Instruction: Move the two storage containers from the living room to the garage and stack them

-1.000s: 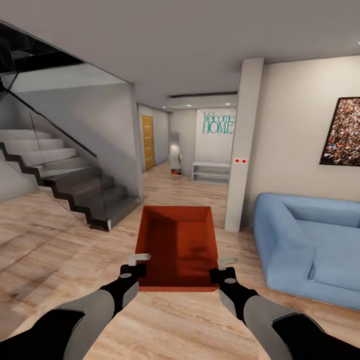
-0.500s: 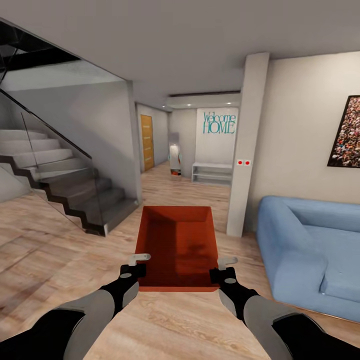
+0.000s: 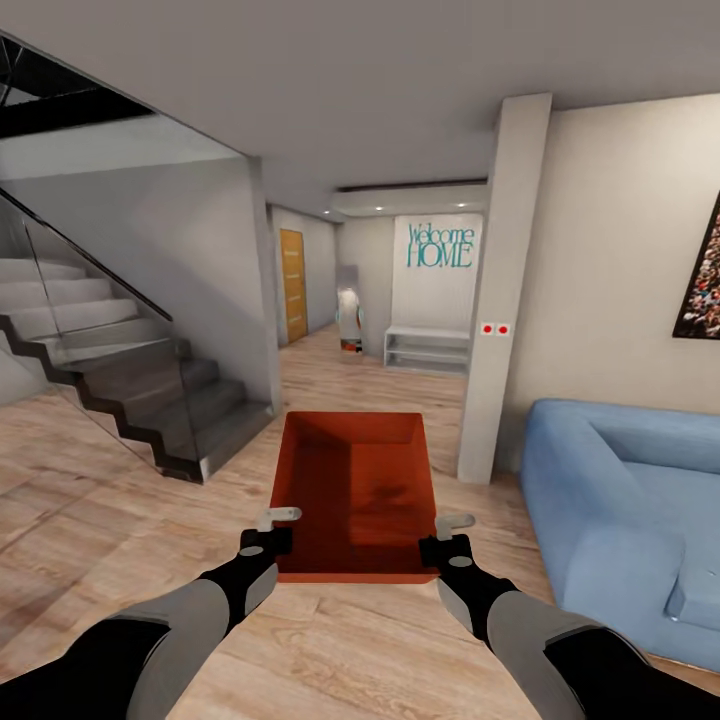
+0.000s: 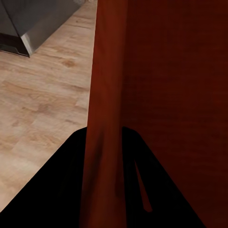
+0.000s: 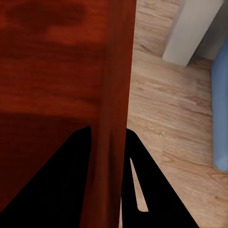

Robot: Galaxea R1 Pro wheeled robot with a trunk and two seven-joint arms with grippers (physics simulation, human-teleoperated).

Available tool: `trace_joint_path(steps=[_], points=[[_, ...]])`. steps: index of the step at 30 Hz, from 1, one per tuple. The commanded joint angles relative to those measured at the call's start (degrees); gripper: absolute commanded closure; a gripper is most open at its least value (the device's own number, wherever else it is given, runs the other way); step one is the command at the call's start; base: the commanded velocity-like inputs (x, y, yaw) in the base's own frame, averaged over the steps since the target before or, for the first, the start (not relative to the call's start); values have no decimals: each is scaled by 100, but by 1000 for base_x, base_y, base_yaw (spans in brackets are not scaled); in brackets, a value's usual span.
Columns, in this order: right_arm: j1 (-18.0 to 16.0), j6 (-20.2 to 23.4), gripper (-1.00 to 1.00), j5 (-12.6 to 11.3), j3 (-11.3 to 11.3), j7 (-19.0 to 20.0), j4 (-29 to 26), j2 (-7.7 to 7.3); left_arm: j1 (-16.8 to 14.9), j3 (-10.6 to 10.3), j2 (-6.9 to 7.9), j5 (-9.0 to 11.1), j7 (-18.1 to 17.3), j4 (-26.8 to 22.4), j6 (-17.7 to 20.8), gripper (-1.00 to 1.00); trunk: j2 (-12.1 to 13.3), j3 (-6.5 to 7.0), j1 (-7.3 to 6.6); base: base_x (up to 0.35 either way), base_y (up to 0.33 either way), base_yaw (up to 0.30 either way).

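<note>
One orange-red storage container [image 3: 357, 495] rides between the two grippers, left gripper [image 3: 272, 531] clamped on its near left wall and right gripper [image 3: 449, 538] clamped on its near right wall, so this looks like the carry leg, and next comes steering down the hallway past one staircase [image 3: 130, 370] and one blue sofa [image 3: 620, 520].

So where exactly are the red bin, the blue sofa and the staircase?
red bin [image 3: 355, 490], head view, on its flat inner bottom.
blue sofa [image 3: 610, 500], head view, on its near armrest.
staircase [image 3: 150, 385], head view, on a lower dark step.
</note>
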Motion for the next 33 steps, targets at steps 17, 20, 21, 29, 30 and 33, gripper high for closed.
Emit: trace_joint_path(steps=[17,20,21,29,30,33], points=[[-4,-34,100,-147,-37,-40,35,21,-9,138,-3,3,94,-19,-95,100,-7,-7,5,322,0,0],[-4,-34,100,-147,-37,-39,35,21,-9,138,-4,3,94,-19,-95,100,-7,-7,5,323,0,0],[-4,-34,100,-147,-37,-38,35,21,-9,138,-4,3,94,-19,-95,100,-7,-7,5,323,0,0],[-4,-34,100,-147,-37,-38,35,21,-9,138,-3,3,94,-19,-95,100,-7,-7,5,323,0,0],[-4,-34,100,-147,-37,-38,35,21,-9,138,-3,3,94,-19,-95,100,-7,-7,5,323,0,0],[-4,-34,100,-147,-37,-38,35,21,-9,138,-3,3,94,-19,-95,100,-7,-7,5,323,0,0]])
